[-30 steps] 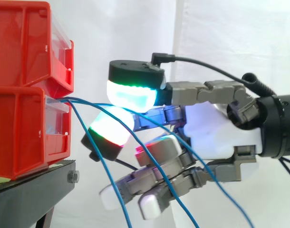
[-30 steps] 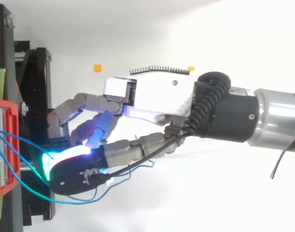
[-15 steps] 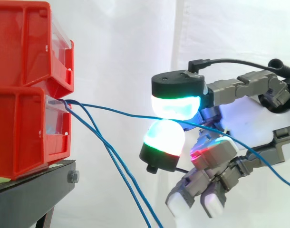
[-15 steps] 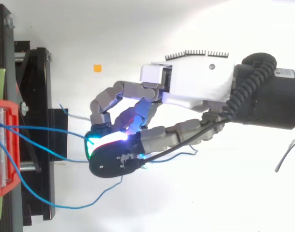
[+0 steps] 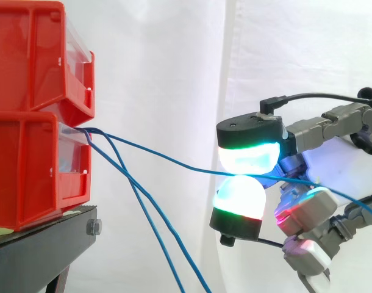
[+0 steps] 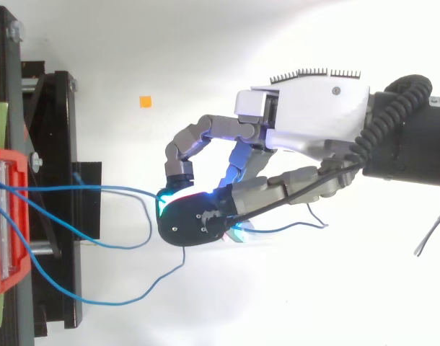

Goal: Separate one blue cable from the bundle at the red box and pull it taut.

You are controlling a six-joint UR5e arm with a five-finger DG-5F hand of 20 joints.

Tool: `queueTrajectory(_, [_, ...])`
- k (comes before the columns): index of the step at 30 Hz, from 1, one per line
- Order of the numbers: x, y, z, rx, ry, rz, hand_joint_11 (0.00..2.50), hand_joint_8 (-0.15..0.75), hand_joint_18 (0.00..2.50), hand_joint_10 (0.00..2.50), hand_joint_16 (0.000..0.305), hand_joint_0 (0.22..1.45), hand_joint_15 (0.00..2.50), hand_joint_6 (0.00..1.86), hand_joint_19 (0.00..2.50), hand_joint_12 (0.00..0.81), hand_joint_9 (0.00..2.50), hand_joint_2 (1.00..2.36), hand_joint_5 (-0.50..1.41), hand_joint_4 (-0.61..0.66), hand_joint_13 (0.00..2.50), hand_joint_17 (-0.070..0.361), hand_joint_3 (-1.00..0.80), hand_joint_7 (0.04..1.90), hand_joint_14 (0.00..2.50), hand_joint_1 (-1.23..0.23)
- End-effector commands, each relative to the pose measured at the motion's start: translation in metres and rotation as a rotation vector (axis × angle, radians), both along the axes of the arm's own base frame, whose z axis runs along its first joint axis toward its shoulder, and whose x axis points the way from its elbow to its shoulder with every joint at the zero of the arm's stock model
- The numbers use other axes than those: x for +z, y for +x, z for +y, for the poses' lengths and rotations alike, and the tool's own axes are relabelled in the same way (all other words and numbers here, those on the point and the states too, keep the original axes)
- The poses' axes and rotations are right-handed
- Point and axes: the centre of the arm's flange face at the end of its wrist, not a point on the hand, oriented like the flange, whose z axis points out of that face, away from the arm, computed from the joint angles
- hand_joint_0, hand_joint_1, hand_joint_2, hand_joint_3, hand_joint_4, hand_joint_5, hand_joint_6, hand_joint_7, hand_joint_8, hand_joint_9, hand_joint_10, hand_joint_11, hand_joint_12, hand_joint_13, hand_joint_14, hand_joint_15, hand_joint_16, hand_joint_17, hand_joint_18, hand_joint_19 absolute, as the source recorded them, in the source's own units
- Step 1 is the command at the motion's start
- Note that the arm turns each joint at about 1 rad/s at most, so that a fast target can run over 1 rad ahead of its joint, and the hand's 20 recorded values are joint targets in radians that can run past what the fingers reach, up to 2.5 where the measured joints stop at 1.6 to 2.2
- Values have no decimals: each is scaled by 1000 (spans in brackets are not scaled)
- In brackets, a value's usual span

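One blue cable [image 5: 161, 155] is split out: the hand [image 6: 306, 115] is clamped on it between two glowing pads [image 5: 247, 160], well off the lower red box [image 5: 27, 171]. Other cables [image 6: 104, 303] hang loose. The run sags slightly, so probably not yet taut

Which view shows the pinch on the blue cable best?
Side view: the blue cable runs from the red bin in between the hand's glowing pads. Top view: a fingertip's black back covers the pinch.
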Motion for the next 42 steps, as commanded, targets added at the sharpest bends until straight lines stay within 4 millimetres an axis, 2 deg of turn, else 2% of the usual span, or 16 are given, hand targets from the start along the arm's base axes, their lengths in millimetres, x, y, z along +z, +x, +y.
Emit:
queueTrajectory(1, [-4,-1,1,-7,23,2,1249,334,851,20,56,650,857,862,606,430,1120,1004,-149,-219,1098,126,134,1159,24,-774])
queueTrajectory(7, [-4,2,2,-15,49,-25,1083,335,853,22,55,650,830,862,598,418,1020,1006,-151,-202,1136,125,131,1153,23,-771])
queueTrajectory(14, [-10,7,3,-32,127,-91,1028,339,857,21,54,650,918,862,580,410,988,1007,-153,-182,1242,121,131,1150,23,-766])
queueTrajectory(17, [-21,7,4,-32,139,-116,1123,342,857,23,53,651,1074,861,573,399,1025,1008,-154,-170,1313,120,126,1153,22,-766])
queueTrajectory(21, [-23,9,4,-32,150,-142,1254,339,860,20,53,652,1323,861,604,382,1109,1010,-155,-162,1369,118,123,1152,17,-762])
queueTrajectory(26, [-22,9,4,-34,156,-144,1449,339,994,13,52,652,1642,861,802,377,1200,1008,-154,-153,1440,116,123,1141,0,-763])
queueTrajectory(27, [-22,9,4,-35,159,-145,1501,330,1019,12,52,652,1658,861,838,378,1210,1008,-154,-152,1414,117,123,1142,98,-764])
queueTrajectory(28, [-23,9,3,-37,160,-143,1644,326,1076,3,53,652,1595,861,919,382,1239,1008,-153,-152,1342,120,124,1142,454,-764])
queueTrajectory(29, [-23,10,4,-35,160,-145,1724,328,1087,0,53,653,1571,861,939,379,1250,1008,-154,-150,1318,120,124,1150,566,-764])
queueTrajectory(30, [-22,9,4,-36,162,-146,1762,316,1129,125,54,653,1545,861,1002,388,1234,1008,-153,-150,1263,122,125,1141,802,-764])
queueTrajectory(31, [-22,9,4,-37,161,-147,1762,316,1129,125,54,653,1545,861,1002,388,1234,1008,-153,-150,1263,122,125,1141,802,-764])
queueTrajectory(32, [-24,9,4,-39,162,-144,1748,323,1157,223,54,654,1532,861,1075,393,1219,1007,-153,-147,1222,122,125,1138,959,-765])
queueTrajectory(33, [-23,9,4,-39,162,-145,1734,327,1203,262,55,654,1467,861,1131,390,1211,1007,-153,-144,1160,123,125,1145,1224,-764])
queueTrajectory(35, [-27,7,5,-38,161,-138,1712,326,1235,303,55,655,1457,861,1180,397,1203,1007,-153,-143,1132,123,127,1145,1340,-764])
queueTrajectory(39, [-30,6,6,-36,159,-134,1695,325,1331,405,52,658,1386,861,1376,405,1175,1007,-153,-142,1026,118,123,1134,1806,-763])
queueTrajectory(42, [-31,5,7,-33,151,-130,1678,327,1361,445,51,659,1386,860,1468,406,1162,1008,-154,-138,998,114,119,1143,1907,-764])
